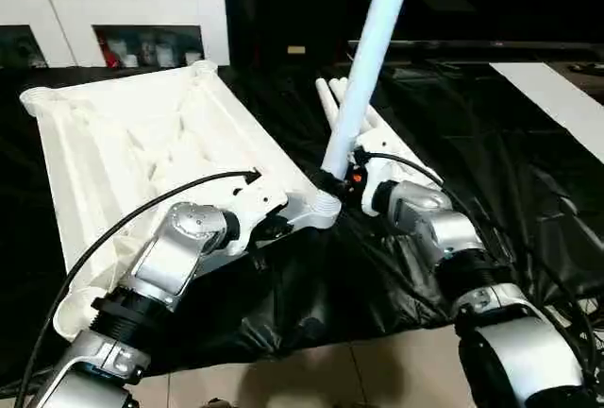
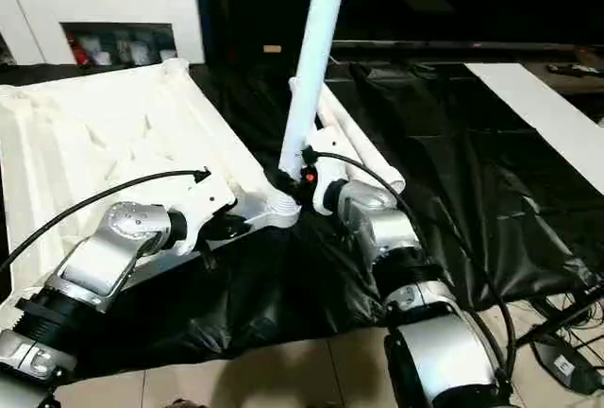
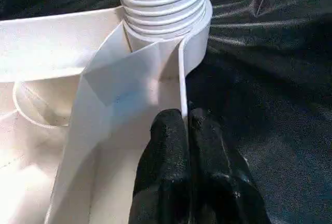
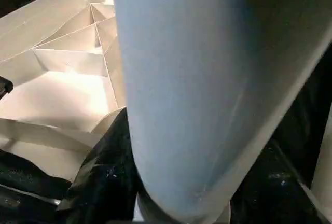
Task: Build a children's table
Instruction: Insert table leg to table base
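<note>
A large table draped in crinkled black plastic sheeting (image 1: 491,200) carries everything here. On its left half lies the biggest white piece, the rectangular plastic top of the children's table (image 1: 123,144), turned underside up so its ribbed inner walls show, with rounded knob-like sockets at its corners; its near right corner reaches close to the table's front edge. From that near right corner socket (image 1: 324,206) a long white tapered tubular leg (image 1: 373,44) rises, leaning slightly to the right, its smooth lower end held at the ridged, threaded-looking socket. Just behind it, near the middle of the table, spare white tubular legs (image 2: 354,144) lie flat together on the black sheet. The right claw (image 1: 332,181) is clamped around the bottom of the standing leg, its black fingers about half spread to the leg's width. The left claw (image 3: 185,125) is pinched narrow, its two black fingertips (image 3: 168,130) pressed together with the thin white side wall of the tabletop between them, just beside the same corner socket. A black cable (image 1: 113,229) arcs over the silver left forearm.
</note>
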Robot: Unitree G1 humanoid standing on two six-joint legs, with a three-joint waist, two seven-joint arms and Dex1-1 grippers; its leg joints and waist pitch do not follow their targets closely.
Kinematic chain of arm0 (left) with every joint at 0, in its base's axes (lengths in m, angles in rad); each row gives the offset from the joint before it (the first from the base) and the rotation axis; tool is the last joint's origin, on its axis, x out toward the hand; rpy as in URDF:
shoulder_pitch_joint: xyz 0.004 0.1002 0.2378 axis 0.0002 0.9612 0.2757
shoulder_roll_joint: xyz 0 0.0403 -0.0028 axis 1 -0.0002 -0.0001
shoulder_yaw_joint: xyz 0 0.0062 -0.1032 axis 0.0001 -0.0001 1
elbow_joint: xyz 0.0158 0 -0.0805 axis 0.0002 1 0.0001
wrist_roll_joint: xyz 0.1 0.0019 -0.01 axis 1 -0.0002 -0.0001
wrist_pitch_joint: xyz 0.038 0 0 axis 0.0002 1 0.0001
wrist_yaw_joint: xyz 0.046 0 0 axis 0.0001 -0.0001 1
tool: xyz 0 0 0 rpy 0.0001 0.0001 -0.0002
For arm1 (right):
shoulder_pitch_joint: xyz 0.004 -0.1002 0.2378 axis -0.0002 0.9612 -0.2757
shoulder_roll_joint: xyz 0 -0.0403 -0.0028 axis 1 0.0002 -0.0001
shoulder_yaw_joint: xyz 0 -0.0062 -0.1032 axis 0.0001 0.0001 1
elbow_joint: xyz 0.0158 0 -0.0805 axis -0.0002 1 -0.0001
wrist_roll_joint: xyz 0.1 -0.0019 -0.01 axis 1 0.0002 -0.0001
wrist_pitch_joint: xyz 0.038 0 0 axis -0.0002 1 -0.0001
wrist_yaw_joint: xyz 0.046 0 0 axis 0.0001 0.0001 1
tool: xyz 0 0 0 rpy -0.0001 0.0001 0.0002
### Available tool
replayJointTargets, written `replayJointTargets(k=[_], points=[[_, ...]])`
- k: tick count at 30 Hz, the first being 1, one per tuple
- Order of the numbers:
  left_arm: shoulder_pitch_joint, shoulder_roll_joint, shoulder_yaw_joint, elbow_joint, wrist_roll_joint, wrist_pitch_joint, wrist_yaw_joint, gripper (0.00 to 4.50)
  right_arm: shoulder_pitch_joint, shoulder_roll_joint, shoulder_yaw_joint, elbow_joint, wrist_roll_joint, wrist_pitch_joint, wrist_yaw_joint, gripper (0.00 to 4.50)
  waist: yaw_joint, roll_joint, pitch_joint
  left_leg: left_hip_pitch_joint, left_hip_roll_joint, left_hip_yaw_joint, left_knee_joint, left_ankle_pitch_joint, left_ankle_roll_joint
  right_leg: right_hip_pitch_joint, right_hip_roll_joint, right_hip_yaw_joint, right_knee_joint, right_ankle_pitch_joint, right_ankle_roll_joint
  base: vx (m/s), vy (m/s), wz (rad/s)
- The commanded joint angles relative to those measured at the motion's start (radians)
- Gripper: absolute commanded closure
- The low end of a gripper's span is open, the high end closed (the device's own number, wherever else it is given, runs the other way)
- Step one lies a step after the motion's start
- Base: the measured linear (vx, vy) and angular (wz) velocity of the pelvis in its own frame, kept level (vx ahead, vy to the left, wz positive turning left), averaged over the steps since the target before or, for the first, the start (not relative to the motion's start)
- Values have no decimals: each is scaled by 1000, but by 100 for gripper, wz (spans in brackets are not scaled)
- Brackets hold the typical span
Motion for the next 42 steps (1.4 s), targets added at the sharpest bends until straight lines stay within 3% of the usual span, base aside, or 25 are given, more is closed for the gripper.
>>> replayJointTargets(k=[1,7,8,10,11,12,13,15,17,19,23,26,27,31,33,35,37,42], points=[[-30,-29,-36,-128,-37,-29,-46,450,54,2,40,125,-65,53,-38,262,0,23,-41,37,61,-47,-92,-629,-90,5,-79,44,-99,-489,-119,0,0,0],[-30,-23,-38,-127,-36,-29,-48,450,48,3,48,144,-83,21,-23,262,-1,22,-38,40,60,-47,-91,-649,-88,1,-80,43,-104,-514,-115,0,0,0],[-30,-23,-37,-126,-36,-28,-49,450,47,4,44,144,-80,18,-21,206,-1,22,-38,41,60,-48,-91,-649,-88,1,-80,42,-105,-520,-113,0,0,0],[-31,-21,-36,-126,-36,-28,-50,450,42,6,32,136,-67,10,-9,192,-1,23,-41,40,61,-50,-92,-642,-88,6,-82,42,-104,-519,-112,0,0,0],[-32,-19,-34,-124,-36,-29,-51,450,39,5,28,129,-60,4,1,186,5,25,-44,47,64,-44,-92,-627,-86,0,-82,47,-106,-472,-128,0,0,0],[-32,-18,-34,-123,-36,-30,-51,450,37,5,26,126,-57,-2,10,157,4,21,-45,42,63,-43,-92,-611,-84,5,-80,46,-99,-439,-138,0,0,0],[-33,-17,-34,-122,-36,-31,-52,450,37,4,25,122,-55,-7,18,157,4,22,-44,32,64,-42,-97,-577,-77,14,-76,47,-92,-389,-154,0,0,0],[-35,-13,-31,-115,-37,-41,-55,450,35,0,14,101,-40,-19,52,137,9,24,-44,37,63,-35,-93,-551,-70,11,-79,50,-91,-365,-169,0,0,0],[-35,-10,-31,-113,-38,-45,-59,450,36,-5,13,89,-35,-21,71,137,12,22,-45,34,63,-32,-91,-519,-62,15,-81,52,-91,-351,-175,0,0,0],[-35,-1,-29,-112,-41,-55,-74,450,44,-19,20,54,-29,-26,120,99,24,20,-49,29,65,-26,-90,-434,-39,24,-81,54,-83,-300,-183,0,0,0],[-36,17,-31,-107,-49,-77,-102,450,71,-53,48,-3,-39,-44,194,62,35,21,-51,31,65,-18,-86,-384,-23,24,-78,54,-82,-269,-191,0,0,0],[-37,29,-33,-96,-56,-100,-127,450,97,-79,63,-52,-40,-53,249,62,45,20,-57,31,67,-8,-80,-315,-7,26,-75,55,-73,-202,-208,18,-9,3],[-38,35,-35,-91,-57,-111,-138,450,107,-89,65,-72,-37,-54,270,62,50,19,-60,25,66,-7,-79,-270,3,34,-74,54,-67,-155,-214,55,-22,3],[-38,52,-39,-76,-71,-149,-190,450,144,-123,77,-145,-29,-62,345,62,61,20,-71,19,64,-2,-66,-116,51,44,-68,50,-38,56,-259,28,-10,1],[-37,69,-47,-64,-82,-179,-240,450,177,-156,99,-204,-25,-72,408,62,68,20,-73,18,64,-1,-60,-75,73,45,-66,47,-31,108,-267,0,0,0],[-38,73,-49,-59,-84,-185,-251,450,186,-166,107,-219,-26,-74,427,62,69,23,-70,15,65,0,-61,-100,78,44,-67,46,-35,77,-268,0,0,0],[-39,77,-51,-52,-87,-196,-263,450,194,-175,114,-231,-25,-74,446,62,72,24,-65,19,69,-1,-66,-170,51,42,-72,48,-46,-32,-255,0,0,0],[-43,107,-64,-20,-99,-252,-345,450,231,-204,135,-297,-18,-59,519,62,71,24,-56,21,70,-6,-75,-285,-5,34,-73,51,-62,-206,-215,0,0,0]])
